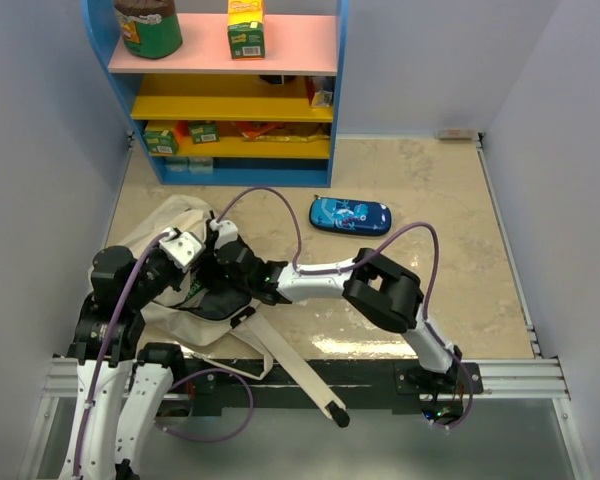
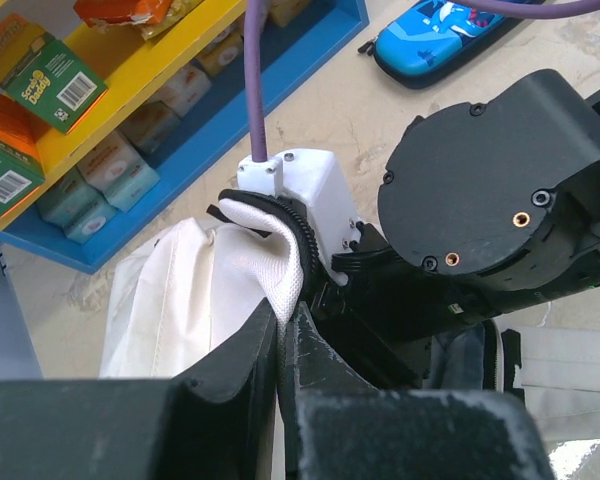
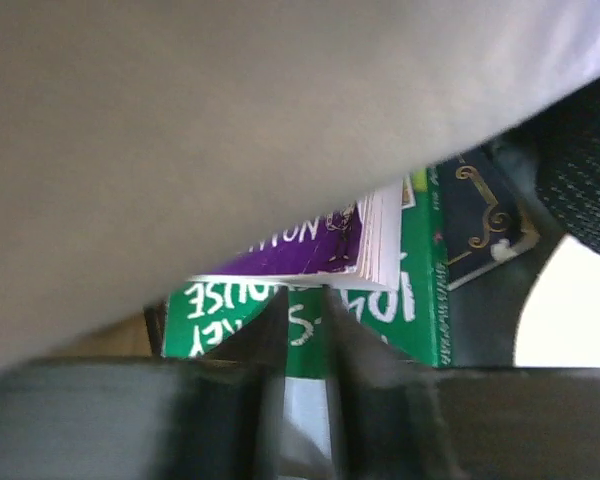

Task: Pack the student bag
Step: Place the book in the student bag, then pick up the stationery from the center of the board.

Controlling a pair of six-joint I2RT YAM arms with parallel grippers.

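Note:
The beige student bag lies slumped at the left of the table. My left gripper is shut on the bag's white mesh rim and holds it up. My right gripper reaches inside the bag under its cloth. Its fingers stand slightly apart with nothing between them, just below the edge of a purple book. That book rests on a green book, with a dark book beside them. From above, the right gripper is mostly hidden in the bag's mouth.
A blue zip pencil case lies on the table right of the bag. A blue shelf unit with boxes stands at the back. The bag's long strap trails over the near rail. My right arm crosses the middle.

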